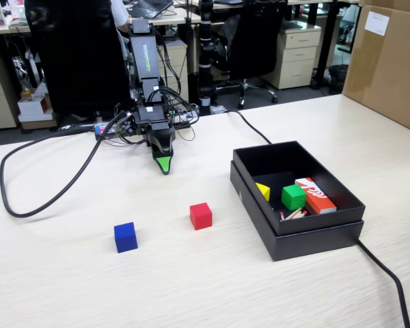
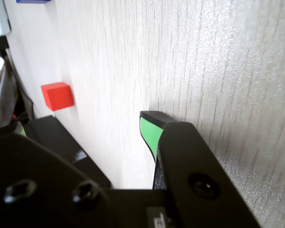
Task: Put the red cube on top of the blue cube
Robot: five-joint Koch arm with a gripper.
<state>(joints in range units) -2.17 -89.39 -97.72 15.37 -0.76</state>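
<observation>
"Look at the pincer (image 1: 165,166). Is it holding something?"

"No, nothing is in it. It points down, low over the counter (image 1: 68,287), near the arm's foot. I only see one green tip, so I cannot tell if it is wide or narrow."

"Where is the red cube (image 1: 201,215)?"

"On the counter, a bit in front of the pincer, not touched. The blue cube (image 1: 126,237) sits apart from it, to the left in the fixed view."

"So what now?"

"I think it has only begun. It needs to reach out to the red cube and take it."
</observation>
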